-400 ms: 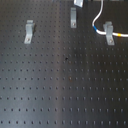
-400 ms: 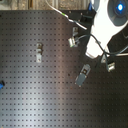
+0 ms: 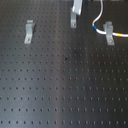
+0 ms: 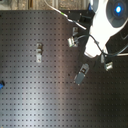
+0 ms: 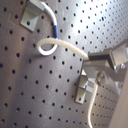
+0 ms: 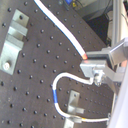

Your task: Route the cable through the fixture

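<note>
The white cable (image 3: 96, 15) comes down from the back and runs through the right clip (image 3: 107, 33) in the first exterior view, with its yellow band (image 3: 121, 36) just past it. In the first wrist view the cable (image 5: 62, 45) loops from a clip (image 5: 31, 15), with the blue band (image 5: 56, 31) beside it, over to my gripper (image 5: 100, 58). The gripper is shut on the cable (image 6: 60, 27). It hovers over the board between the middle and right clips. In the second exterior view the white arm (image 4: 102, 25) hides the gripper.
A third clip (image 3: 29, 31) stands at the first exterior view's left on the black perforated board (image 3: 60, 85). In the second exterior view several clips show, one of them (image 4: 39, 52) at the left, and a small blue object (image 4: 1, 85) lies at the left edge.
</note>
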